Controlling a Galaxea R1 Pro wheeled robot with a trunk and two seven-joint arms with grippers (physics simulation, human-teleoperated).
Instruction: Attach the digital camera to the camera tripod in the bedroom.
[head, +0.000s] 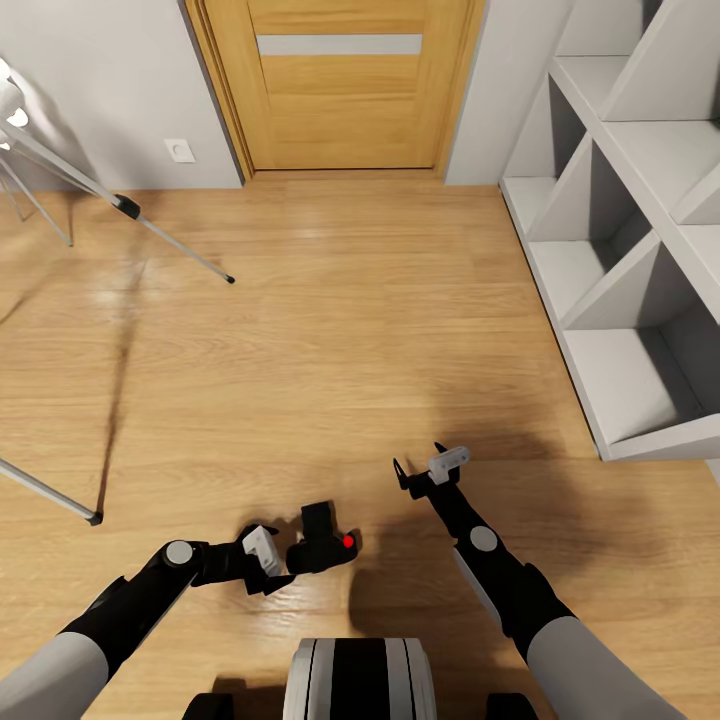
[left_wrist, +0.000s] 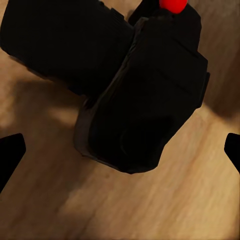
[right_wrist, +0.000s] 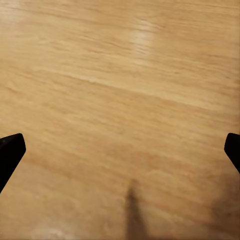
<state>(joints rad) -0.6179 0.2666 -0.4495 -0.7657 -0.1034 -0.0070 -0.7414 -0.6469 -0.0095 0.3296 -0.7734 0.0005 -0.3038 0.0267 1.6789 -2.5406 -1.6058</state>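
Head view, near: left gripper beside the digital camera, grip not discernible. Right gripper spread, empty. Far left: camera tripod on wood floor, left arm's side.

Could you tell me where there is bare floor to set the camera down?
The widest bare floor lies between the tripod legs on the left, the door and the white shelves. It is crowded near the robot: the camera sits at the left gripper, the right gripper off to the right.
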